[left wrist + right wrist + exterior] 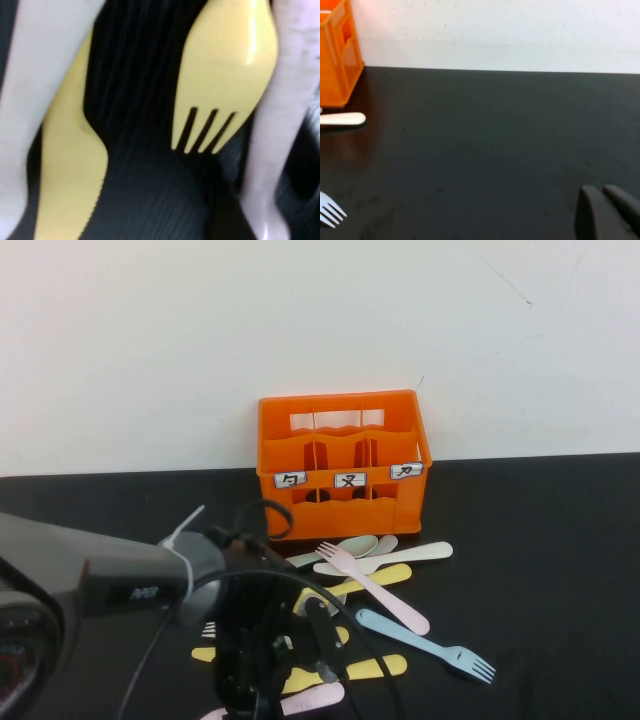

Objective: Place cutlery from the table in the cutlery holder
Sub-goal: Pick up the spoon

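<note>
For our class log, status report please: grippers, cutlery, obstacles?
Left gripper low over pastel plastic cutlery pile. Right gripper shut, parked over black table. Orange slotted plastic crate unobstructed.

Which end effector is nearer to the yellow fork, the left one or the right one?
Left. The left end effector is low over the cutlery pile, directly above the yellow fork. The right end effector is parked off to the right over bare table, with its fingers together.

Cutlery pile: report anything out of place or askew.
Nothing damaged. The cutlery lies crisscrossed on the table before the empty-looking cutlery holder. Left gripper sits low over it; right gripper rests shut, off aside.
</note>
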You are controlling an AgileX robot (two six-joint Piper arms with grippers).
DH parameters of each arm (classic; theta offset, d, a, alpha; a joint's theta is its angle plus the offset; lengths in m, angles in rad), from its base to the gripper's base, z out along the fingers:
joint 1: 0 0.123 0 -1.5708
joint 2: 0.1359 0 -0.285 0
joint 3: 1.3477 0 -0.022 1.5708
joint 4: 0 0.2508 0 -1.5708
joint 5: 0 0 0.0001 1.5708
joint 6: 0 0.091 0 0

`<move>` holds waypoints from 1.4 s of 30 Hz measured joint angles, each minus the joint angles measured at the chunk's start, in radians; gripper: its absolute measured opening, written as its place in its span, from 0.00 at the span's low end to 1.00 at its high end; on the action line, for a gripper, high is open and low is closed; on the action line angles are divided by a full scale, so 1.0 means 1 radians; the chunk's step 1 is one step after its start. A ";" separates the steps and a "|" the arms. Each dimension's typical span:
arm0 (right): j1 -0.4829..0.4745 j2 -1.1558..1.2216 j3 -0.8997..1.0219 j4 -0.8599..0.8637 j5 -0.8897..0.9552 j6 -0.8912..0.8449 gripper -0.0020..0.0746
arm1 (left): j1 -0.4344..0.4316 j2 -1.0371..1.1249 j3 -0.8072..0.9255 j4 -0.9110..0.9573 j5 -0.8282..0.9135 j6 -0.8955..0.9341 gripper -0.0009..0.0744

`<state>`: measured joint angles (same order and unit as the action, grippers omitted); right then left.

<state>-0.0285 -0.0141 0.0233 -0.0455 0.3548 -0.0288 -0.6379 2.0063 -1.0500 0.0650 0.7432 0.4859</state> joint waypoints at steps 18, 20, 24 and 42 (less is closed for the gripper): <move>0.000 0.000 0.000 0.000 0.000 0.000 0.02 | 0.090 0.001 0.004 -0.096 -0.002 0.021 0.12; 0.000 0.000 0.000 0.000 0.000 0.000 0.02 | 0.090 -0.010 0.004 -0.098 0.007 0.023 0.09; 0.000 0.000 0.000 0.000 0.000 0.000 0.02 | 0.090 -0.065 0.009 -0.094 0.014 0.023 0.04; 0.000 0.000 0.000 0.000 0.000 0.000 0.02 | 0.090 -0.369 0.014 -0.115 0.053 0.000 0.01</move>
<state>-0.0285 -0.0141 0.0233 -0.0455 0.3548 -0.0288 -0.5482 1.6375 -1.0362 -0.0498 0.7965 0.4861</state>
